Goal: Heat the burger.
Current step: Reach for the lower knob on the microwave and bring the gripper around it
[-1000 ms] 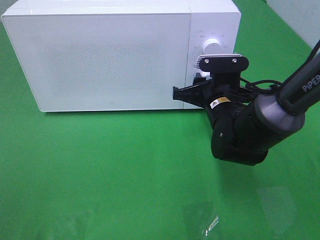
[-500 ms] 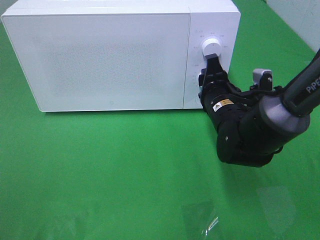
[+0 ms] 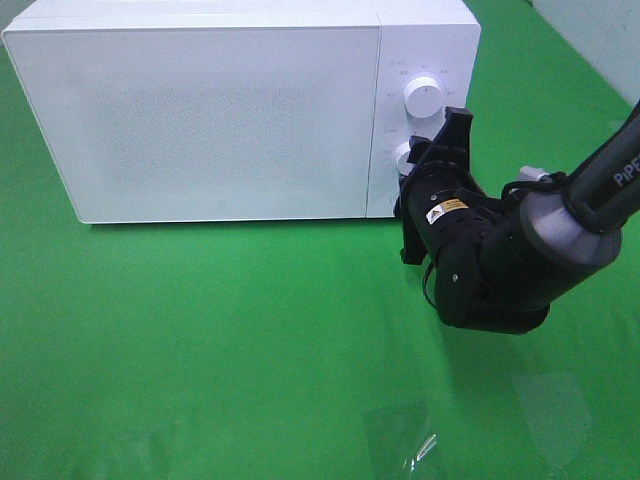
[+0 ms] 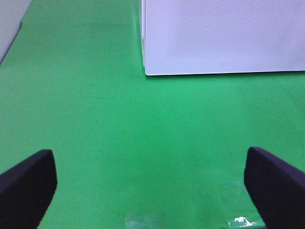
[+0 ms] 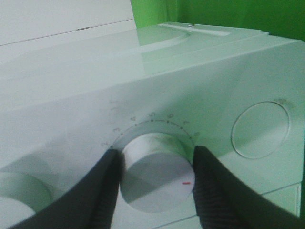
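From the high camera, a white microwave oven [image 3: 220, 110] stands on the green bench [image 3: 200, 360] with its door [image 3: 200, 120] closed. The right end effector [image 3: 418, 170] is pressed up to the control panel at the lower knob [image 3: 405, 157], just under the upper knob [image 3: 422, 95]. The burger shows in no view. It is most likely behind that closed door, so the step in hand looks like setting the heating time. The left wrist view shows the left end effector [image 4: 150, 191] spread wide and empty. It hangs over bare bench [image 4: 95, 95], well apart from the oven's near corner [image 4: 219, 33]. In the right wrist view, the right end effector [image 5: 155, 176] is half closed, with a finger [image 5: 107, 191] pressed on each side of the lower knob [image 5: 155, 167]. The knob's red mark [image 5: 186, 182] faces the camera, below a ring of printed numbers. The knob is hard, smooth plastic, so a firm pinch across its width should turn it, though it could slip. The burger, when handled, should be light, soft and top-heavy, with layers that can slide. It is best held gently and low, across the bottom bun.
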Robot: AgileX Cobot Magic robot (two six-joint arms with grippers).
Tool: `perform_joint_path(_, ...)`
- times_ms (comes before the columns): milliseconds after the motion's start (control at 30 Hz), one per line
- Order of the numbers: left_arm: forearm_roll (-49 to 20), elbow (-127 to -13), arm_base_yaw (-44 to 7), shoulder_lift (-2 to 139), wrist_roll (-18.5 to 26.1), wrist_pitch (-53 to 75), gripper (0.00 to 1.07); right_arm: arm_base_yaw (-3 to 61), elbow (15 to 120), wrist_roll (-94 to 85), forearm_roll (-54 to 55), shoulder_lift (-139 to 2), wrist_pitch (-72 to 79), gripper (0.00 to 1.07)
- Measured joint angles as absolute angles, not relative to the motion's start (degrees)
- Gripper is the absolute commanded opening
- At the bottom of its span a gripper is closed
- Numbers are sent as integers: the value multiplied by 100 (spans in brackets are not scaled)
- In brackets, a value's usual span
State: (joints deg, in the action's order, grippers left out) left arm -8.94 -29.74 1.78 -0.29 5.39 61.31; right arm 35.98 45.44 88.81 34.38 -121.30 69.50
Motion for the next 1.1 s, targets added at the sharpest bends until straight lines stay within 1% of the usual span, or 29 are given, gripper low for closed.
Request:
perform_joint_path(533,-894,-2974,178,-29,539,6131,101,3598,4544,8652,3472,-12130,6950,8)
perform_joint_path(600,-894,-2974,178,-29,539,6131,101,3598,4544,8491,3472,-12130,6950,13)
perform_joint_path(633,-894,-2974,178,-29,539,6131,101,3598,4544,8491,3472,-12130,6950,13)
perform_joint_path(667,-894,-2974,178,-29,539,6131,101,3598,4544,8422,3478,-12130,6950,18)
perform_joint_path(700,-894,-2974,178,-29,539,6131,101,3598,4544,8422,3478,-12130,6950,18)
perform_joint_path(733,-894,-2974,178,-29,539,6131,101,3598,4544,8382,3489,-12130,6950,23)
perform_joint_path(767,-894,-2974,178,-29,539,6131,101,3598,4544,8382,3489,-12130,6950,23)
perform_joint_path(800,-894,-2974,178,-29,539,6125,101,3598,4544,8382,3495,-12130,6950,29)
perform_joint_path(833,-894,-2974,178,-29,539,6125,101,3598,4544,8382,3495,-12130,6950,29)
perform_joint_path(867,-894,-2974,178,-29,539,6125,101,3598,4544,8377,3512,-12130,6950,35)
perform_joint_path(967,-894,-2974,178,-29,539,6125,101,3604,4544,8337,3529,-12130,6950,37)
perform_joint_path(1000,-894,-2974,178,-29,539,6125,101,3604,4544,8308,3529,-12130,6950,42)
perform_joint_path(1100,-894,-2974,178,-29,539,6125,101,3604,4544,8274,3529,-12130,6950,45)
